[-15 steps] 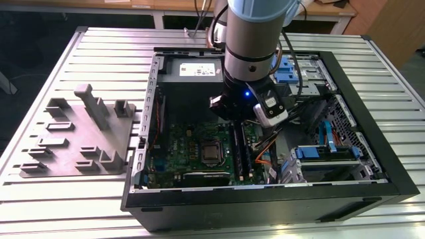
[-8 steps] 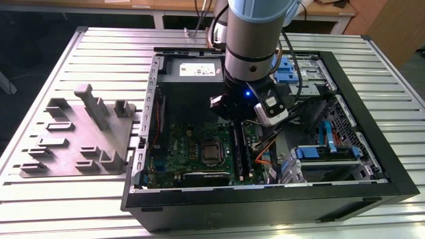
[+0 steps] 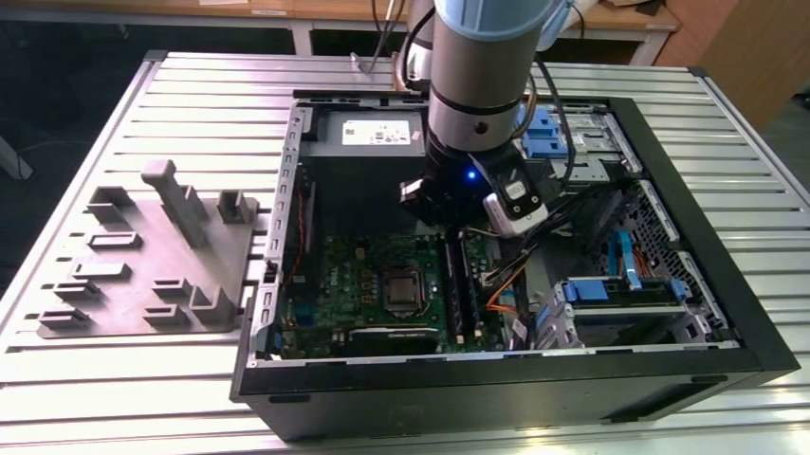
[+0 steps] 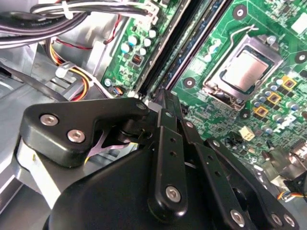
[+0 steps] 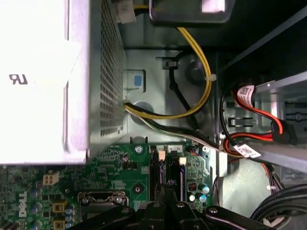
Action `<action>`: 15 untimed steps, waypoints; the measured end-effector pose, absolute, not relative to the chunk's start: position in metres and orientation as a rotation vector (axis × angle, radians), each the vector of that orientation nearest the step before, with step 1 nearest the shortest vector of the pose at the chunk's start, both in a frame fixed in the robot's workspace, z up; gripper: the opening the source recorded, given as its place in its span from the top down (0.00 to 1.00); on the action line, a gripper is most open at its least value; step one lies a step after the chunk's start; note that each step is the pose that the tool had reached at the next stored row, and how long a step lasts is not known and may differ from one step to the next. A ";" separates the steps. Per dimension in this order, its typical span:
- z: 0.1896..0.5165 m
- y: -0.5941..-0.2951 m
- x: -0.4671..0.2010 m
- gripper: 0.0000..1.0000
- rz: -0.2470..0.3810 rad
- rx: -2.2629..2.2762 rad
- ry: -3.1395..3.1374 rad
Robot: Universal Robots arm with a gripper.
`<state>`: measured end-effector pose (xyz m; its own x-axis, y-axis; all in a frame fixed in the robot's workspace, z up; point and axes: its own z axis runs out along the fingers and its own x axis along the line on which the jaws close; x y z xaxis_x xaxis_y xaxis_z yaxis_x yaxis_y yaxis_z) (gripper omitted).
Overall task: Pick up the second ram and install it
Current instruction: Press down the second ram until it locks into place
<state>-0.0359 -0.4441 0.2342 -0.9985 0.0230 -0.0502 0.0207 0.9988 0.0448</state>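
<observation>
The gripper [image 4: 165,103] hangs right over the motherboard [image 4: 225,28] slots, lined up with them. The second ram [image 4: 194,45] seems seated there. The jaws are shut.

Silver-grey arm [image 3: 479,71], black screw-studded claw [image 4: 165,103], blue light.

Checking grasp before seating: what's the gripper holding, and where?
Nothing. The black gripper sits right over the green motherboard's long memory slots.

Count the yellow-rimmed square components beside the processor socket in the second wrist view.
3 yellow-rimmed square components, in a diagonal row beside the processor socket: first, second, third. Others may be hidden.
</observation>
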 end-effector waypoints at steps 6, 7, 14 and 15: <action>0.229 -0.443 -0.036 0.90 0.068 0.034 3.090; 0.229 -0.442 -0.036 0.90 0.068 0.034 3.090; 0.222 -0.438 -0.036 0.90 0.069 0.034 3.090; 0.222 -0.438 -0.036 0.90 0.068 0.034 3.090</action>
<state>-0.0359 -0.4382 0.2221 -0.9985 0.0229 -0.0502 0.0207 0.9988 0.0447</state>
